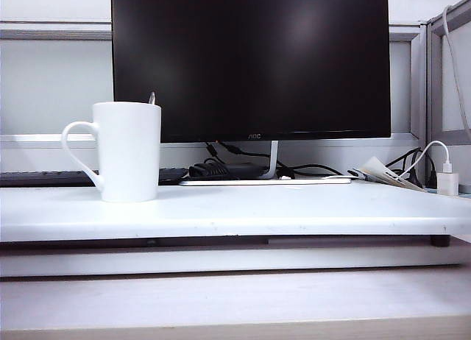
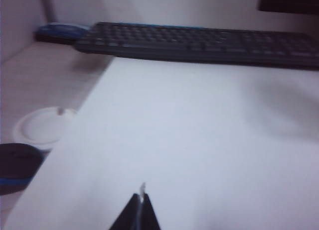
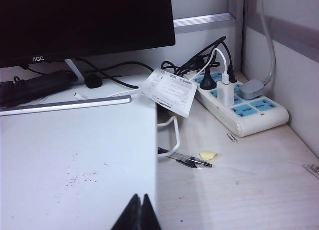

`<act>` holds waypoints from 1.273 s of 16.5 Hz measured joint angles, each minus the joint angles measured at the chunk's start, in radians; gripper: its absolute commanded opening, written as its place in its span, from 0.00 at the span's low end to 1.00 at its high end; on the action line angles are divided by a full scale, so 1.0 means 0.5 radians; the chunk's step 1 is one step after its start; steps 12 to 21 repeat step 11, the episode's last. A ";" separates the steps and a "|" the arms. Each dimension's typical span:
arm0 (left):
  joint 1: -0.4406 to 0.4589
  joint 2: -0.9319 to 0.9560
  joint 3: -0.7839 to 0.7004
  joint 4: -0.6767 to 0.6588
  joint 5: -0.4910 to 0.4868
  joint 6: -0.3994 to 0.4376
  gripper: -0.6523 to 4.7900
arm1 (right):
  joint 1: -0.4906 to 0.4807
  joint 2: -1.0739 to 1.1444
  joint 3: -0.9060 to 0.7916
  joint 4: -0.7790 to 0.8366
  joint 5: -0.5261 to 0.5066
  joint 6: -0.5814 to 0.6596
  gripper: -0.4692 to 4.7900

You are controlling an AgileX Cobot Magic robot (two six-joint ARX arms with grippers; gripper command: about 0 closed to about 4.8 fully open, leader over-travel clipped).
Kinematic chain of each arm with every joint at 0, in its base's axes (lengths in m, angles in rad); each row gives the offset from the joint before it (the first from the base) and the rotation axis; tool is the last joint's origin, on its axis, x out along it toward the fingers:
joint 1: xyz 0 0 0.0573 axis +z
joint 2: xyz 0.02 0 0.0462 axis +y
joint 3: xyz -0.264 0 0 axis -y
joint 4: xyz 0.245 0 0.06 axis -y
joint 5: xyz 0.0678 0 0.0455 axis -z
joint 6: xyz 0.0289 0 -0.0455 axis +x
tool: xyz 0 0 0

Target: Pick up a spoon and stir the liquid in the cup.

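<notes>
A plain white cup point(image 1: 129, 151) at the left of the exterior view holds a silvery spoon point(image 1: 152, 98). The monitor point(image 1: 250, 60) above is black, and the right wrist view's power strip point(image 3: 242, 104) is white with blue sockets.

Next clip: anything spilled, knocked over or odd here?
Nothing spilled. The tall white ceramic mug stands upright on the white board, the thin metal spoon tip poking above its rim. Left gripper and right gripper are shut, empty, away from it.

Bright even light, overexposed white board point(image 1: 294, 207), blurred left wrist view.
</notes>
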 measured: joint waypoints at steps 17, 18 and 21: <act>-0.005 0.000 0.000 -0.001 0.011 0.001 0.11 | -0.001 -0.001 0.000 -0.021 0.001 -0.001 0.10; -0.005 0.000 0.000 -0.001 0.011 0.001 0.11 | -0.001 -0.001 0.000 -0.021 0.001 -0.001 0.10; -0.005 0.000 0.000 -0.001 0.011 0.001 0.11 | -0.001 -0.001 0.000 -0.021 0.001 -0.001 0.10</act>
